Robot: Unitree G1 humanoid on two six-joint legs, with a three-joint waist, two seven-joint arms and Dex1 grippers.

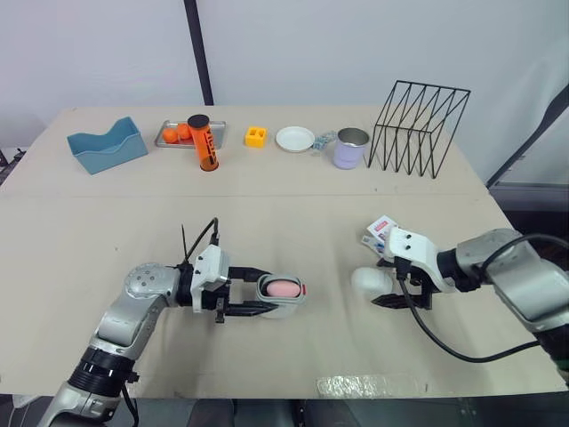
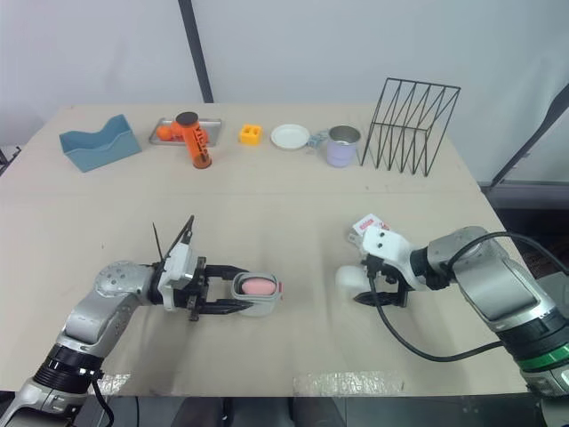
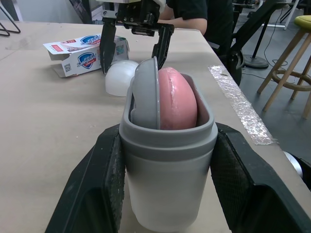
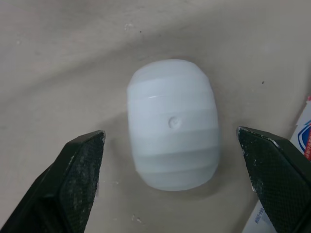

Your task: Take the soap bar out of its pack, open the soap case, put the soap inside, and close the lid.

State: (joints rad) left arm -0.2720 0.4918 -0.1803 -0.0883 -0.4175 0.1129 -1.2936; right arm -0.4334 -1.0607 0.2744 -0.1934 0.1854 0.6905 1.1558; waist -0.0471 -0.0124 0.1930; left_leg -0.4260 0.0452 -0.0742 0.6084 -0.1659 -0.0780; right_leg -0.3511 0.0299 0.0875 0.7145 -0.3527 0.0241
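Note:
My left gripper [image 1: 269,291] is shut on the grey soap case [image 1: 284,298] at the front middle of the table. The pink soap bar [image 3: 177,99] sits inside the open case [image 3: 167,160] next to a grey insert [image 3: 146,94]. The white lid [image 1: 370,281] lies on the table to the right, apart from the case. My right gripper [image 4: 170,132] stands open over the lid [image 4: 172,160], one finger on each side, not touching it. The empty soap pack [image 1: 380,229] lies just behind that gripper.
Along the far edge stand a blue holder [image 1: 107,147], a metal tray [image 1: 169,141] with oranges, an orange canister [image 1: 204,142], a yellow block [image 1: 256,136], a white plate [image 1: 294,139], a mug [image 1: 351,148] and a wire rack [image 1: 418,127]. A person [image 3: 194,12] sits beyond the table.

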